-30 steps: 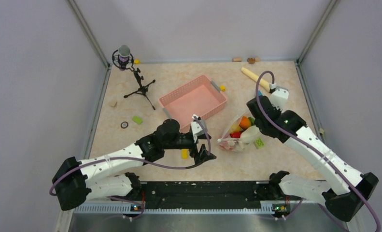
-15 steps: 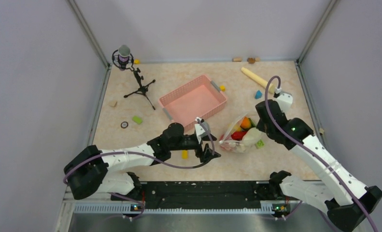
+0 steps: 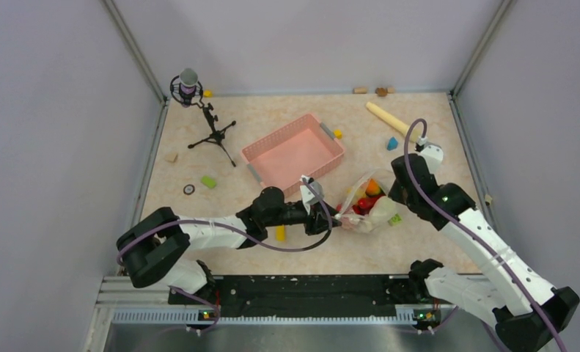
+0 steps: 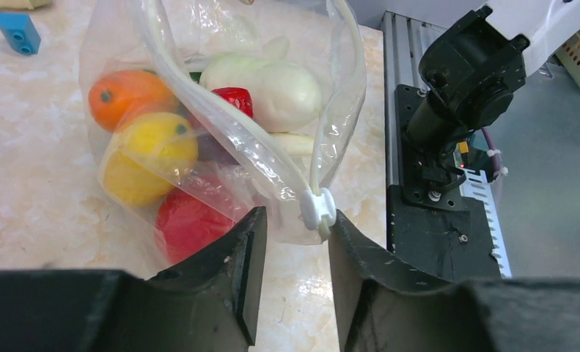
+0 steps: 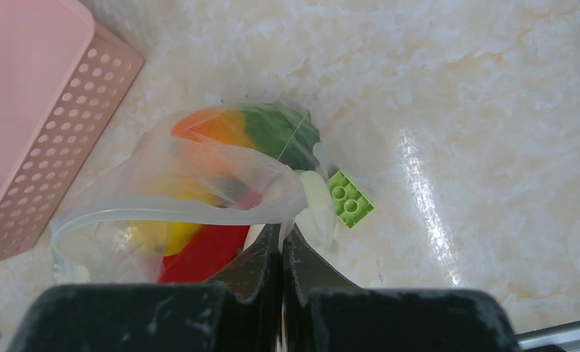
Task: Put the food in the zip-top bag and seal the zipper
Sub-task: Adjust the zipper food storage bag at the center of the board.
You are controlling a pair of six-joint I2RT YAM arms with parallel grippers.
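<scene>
Two tools: left tool (image 4: 295,220) spread around zipper (image 4: 228,128), right tool (image 5: 281,235) pressed together, grip hidden.

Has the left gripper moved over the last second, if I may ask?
Yes, the left gripper shifted rightward, away from the small yellow block, up to the clear plastic zip-top bag.

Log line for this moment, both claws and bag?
left claw: open, astride slider | right claw: shut on bag edge | food: inside bag | zipper: unsealed

White-shelled left arm (image 3: 199,229) and right arm (image 3: 492,246), black joints (image 3: 155,249), looping purple cables (image 3: 416,120), matte black pincer fingers (image 4: 228,279).
</scene>
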